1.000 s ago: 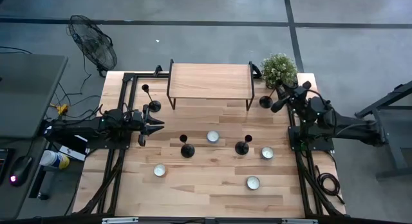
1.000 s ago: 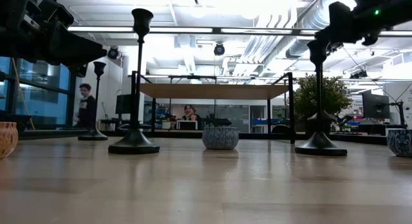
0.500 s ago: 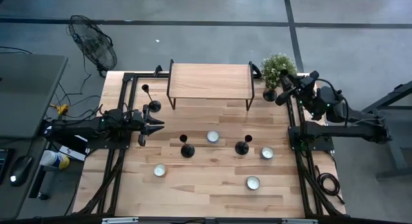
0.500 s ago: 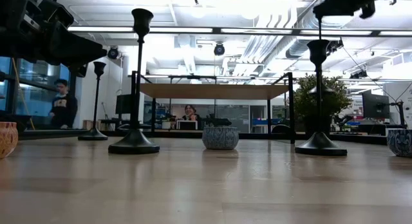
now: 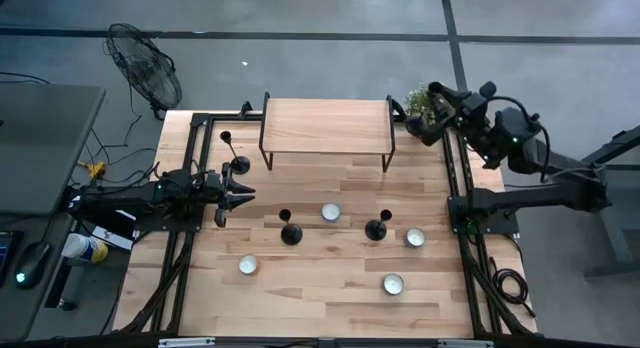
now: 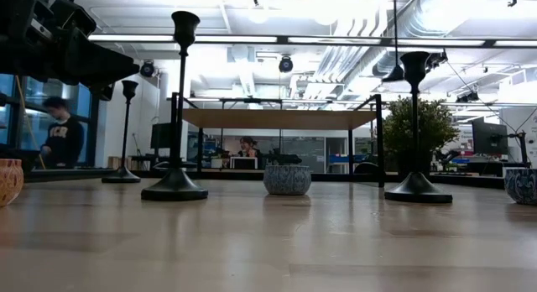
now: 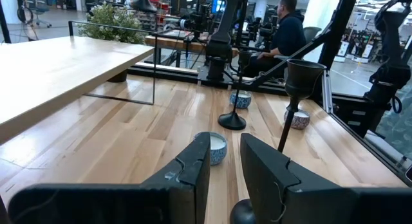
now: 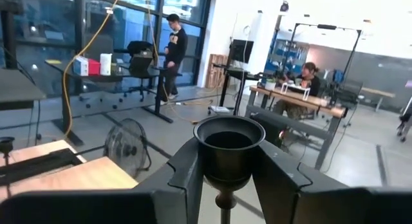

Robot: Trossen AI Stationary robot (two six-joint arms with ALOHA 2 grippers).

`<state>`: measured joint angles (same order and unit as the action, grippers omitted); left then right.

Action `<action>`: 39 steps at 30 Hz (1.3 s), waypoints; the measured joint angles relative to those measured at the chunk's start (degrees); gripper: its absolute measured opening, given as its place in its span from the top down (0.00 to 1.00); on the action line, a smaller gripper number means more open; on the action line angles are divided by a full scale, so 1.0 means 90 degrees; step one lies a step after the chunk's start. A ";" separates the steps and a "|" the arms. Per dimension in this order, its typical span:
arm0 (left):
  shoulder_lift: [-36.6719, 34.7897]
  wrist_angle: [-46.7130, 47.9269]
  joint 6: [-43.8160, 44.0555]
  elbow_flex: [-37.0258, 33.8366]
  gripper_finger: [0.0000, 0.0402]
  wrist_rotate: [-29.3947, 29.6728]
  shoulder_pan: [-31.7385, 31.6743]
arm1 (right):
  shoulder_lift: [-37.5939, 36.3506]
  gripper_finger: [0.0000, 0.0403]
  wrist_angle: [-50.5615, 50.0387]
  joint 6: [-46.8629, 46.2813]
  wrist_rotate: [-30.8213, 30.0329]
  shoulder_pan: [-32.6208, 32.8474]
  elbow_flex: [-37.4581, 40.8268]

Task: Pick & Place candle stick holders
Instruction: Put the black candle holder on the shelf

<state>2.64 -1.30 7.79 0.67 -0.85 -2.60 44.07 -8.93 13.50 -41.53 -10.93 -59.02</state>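
My right gripper (image 5: 443, 106) is raised over the table's far right corner, shut on a black candle stick holder (image 8: 228, 143). The holder's disc base (image 6: 394, 73) hangs high above the table in the low view. Three more black holders stand on their disc bases: one at the far left (image 5: 236, 164), one mid-table (image 5: 290, 233) and one right of it (image 5: 376, 229). My left gripper (image 5: 236, 195) waits level at the left side, its fingers (image 7: 193, 176) a narrow gap apart with nothing between them. My right gripper pinches the holder's top cup (image 8: 229, 161) between its two fingers, one on each side just under the rim. The fingers come level from the table's right side, across the stem. The holder hangs upright below them, its base lifted clear of the table.
A wooden riser shelf (image 5: 325, 128) on black legs stands at the far middle, with a potted plant (image 5: 428, 96) right of it under my raised arm. Several white tealights (image 5: 330, 213) (image 5: 392, 283) lie around the middle and near side. People are in the room beyond.
My right gripper has gone up and a little toward the far edge, staying shut on the holder. The holder has come off the table at the far right and now hangs clear. In the low view the gripper has left the top of the picture.
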 joint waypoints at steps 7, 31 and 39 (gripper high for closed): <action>0.0001 0.0000 0.0000 0.0000 0.79 0.0000 -0.0001 | 0.0828 0.74 0.0047 0.0038 0.0956 -0.0628 -0.0768; -0.0001 0.0000 0.0000 0.0000 0.79 -0.0001 -0.0001 | 0.2979 0.72 0.1210 -0.1341 0.2627 -0.2440 -0.1086; -0.0001 0.0000 0.0000 0.0000 0.79 0.0001 0.0001 | 0.3331 0.72 0.1518 -0.1358 0.2661 -0.2673 -0.1086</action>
<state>2.63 -1.30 7.79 0.67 -0.84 -2.59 74.05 4.73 1.28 -17.58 -34.99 -68.79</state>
